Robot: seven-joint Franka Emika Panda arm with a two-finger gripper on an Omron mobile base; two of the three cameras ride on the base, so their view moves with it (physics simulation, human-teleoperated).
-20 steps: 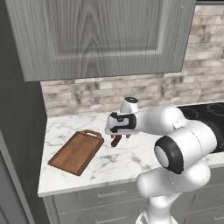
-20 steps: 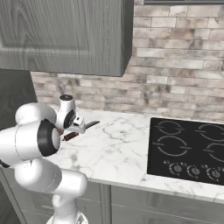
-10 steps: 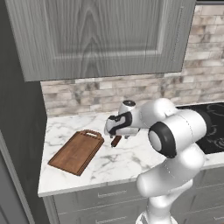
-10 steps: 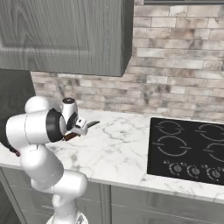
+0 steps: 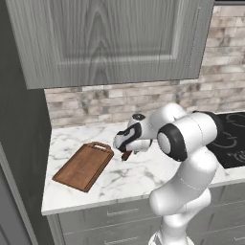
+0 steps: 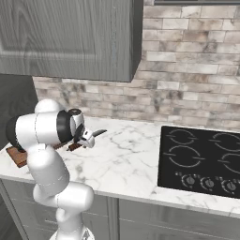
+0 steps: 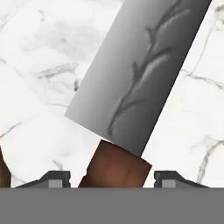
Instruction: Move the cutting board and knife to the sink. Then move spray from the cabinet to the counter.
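The gripper (image 7: pixel 112 177) is low over the counter (image 5: pixel 143 174), with its jaws apart on either side of the knife (image 7: pixel 135 83) handle and a gap visible on each side; no grip is established. The knife lies flat on the marble, its blade pointing away from the hand. The cutting board (image 5: pixel 84 165) lies on the counter near the knife, by the left edge.
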